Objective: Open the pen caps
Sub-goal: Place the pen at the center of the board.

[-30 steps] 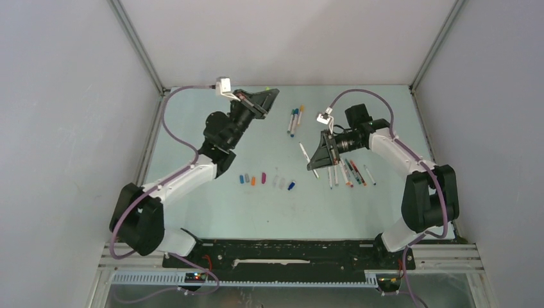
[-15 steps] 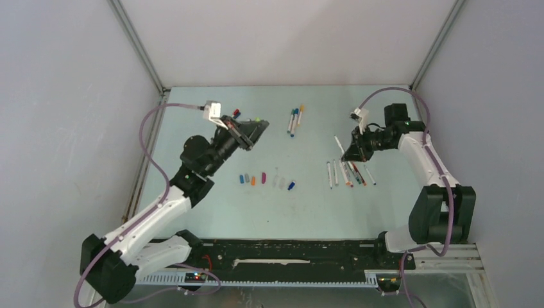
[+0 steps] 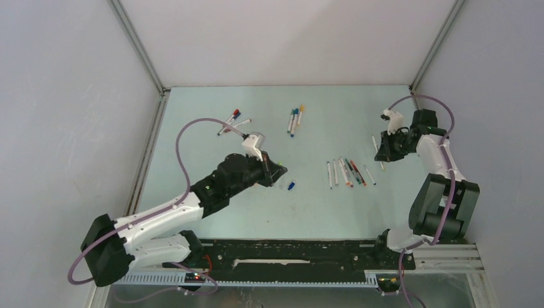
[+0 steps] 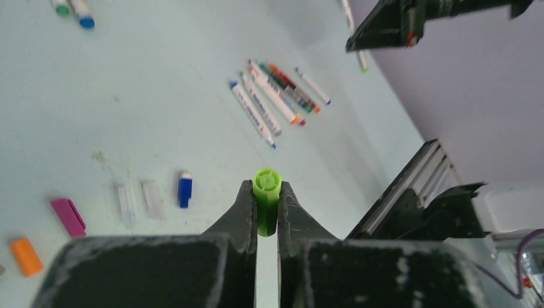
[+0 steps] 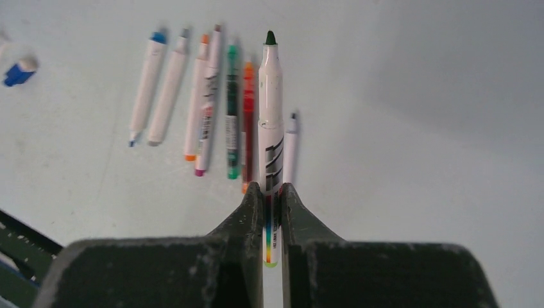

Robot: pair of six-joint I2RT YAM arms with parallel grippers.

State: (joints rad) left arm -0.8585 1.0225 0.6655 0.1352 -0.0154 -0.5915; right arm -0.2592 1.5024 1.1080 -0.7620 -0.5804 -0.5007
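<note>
Left gripper (image 4: 266, 208) is clamped on a green cap (image 4: 267, 192) above the loose caps (image 4: 185, 189) on the tabletop (image 3: 321, 205). Right gripper (image 5: 272, 192) pinches an uncapped pen (image 5: 271, 109) just past the right end of the opened row (image 5: 205, 96). Two capped clusters (image 3: 295, 119) remain; roughly two-thirds done.

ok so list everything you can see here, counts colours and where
green cap: 1, bright green, pinched in the left gripper
held pen: 1, white, dark green tip bare, in the right gripper
row of pens: about 7, uncapped, right of centre
far pens: 3, blue and orange ends, far middle
far-left pens: 2 or 3, one red end
loose caps: blue, 2 clear, magenta, orange, mostly under the left arm
table: pale green
left gripper: shut on cap
right gripper: shut on pen
</note>
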